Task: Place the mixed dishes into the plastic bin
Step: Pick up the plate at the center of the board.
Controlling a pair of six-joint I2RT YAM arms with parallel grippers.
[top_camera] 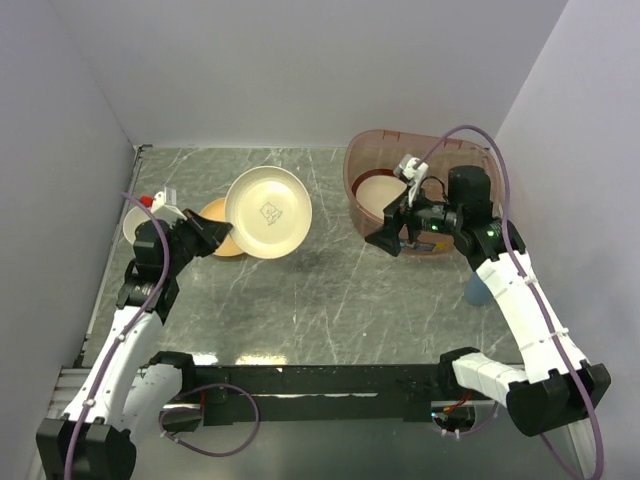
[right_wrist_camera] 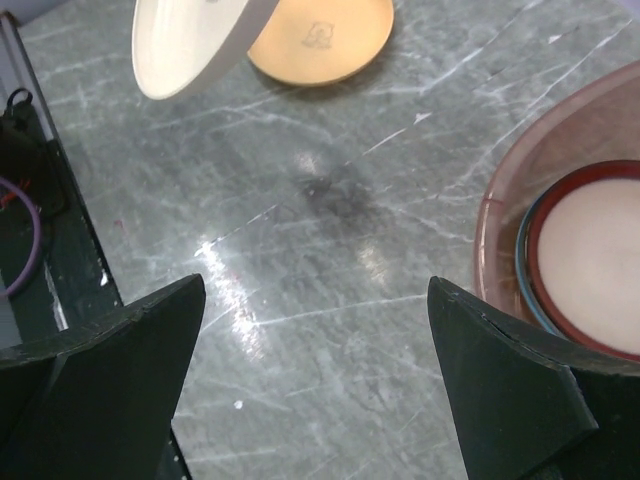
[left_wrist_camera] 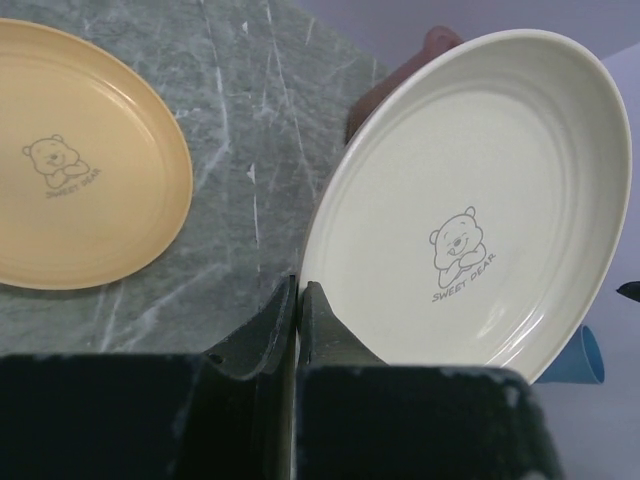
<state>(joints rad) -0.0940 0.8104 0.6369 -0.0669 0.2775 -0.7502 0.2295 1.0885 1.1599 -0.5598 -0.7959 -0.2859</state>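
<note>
Now L pincer (left_wrist_camera: 298,288) clamps glossy round cream plate (left_wrist_camera: 470,200) by rim — R pincer (right_wrist_camera: 317,290) spread wide.

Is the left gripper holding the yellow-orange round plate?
No, the left gripper has its jaws shut on the rim of the cream-white round plate, while the yellow-orange round plate lies on the grey marble table.

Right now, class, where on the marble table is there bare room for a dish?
Bare: the middle of the marble table, between the yellow-orange plate and the pinkish plastic bin. Crowded: left, where the left gripper holds a cream plate beside it; the bin holds a red-rimmed bowl.
</note>
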